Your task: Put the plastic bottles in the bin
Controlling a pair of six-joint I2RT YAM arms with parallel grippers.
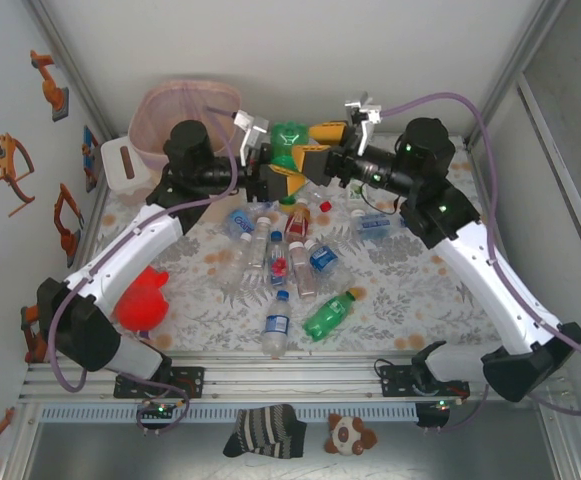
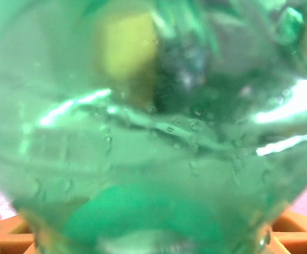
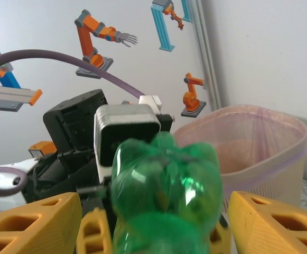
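Green bottle (image 1: 290,135) handover, upper centre.
Clamped in left gripper (image 1: 275,168), right gripper (image 1: 316,148) spread clear, for bin (image 1: 160,105) at upper left.

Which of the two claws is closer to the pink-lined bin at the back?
Left. The left gripper is just right of the bin, on the green bottle; the right gripper is on the bottle's far side, farther off.

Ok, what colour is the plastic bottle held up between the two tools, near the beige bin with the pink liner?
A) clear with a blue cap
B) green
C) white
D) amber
B: the green plastic bottle is up between the left tool and the right tool, and its lobed green base shows close up in the right wrist view.
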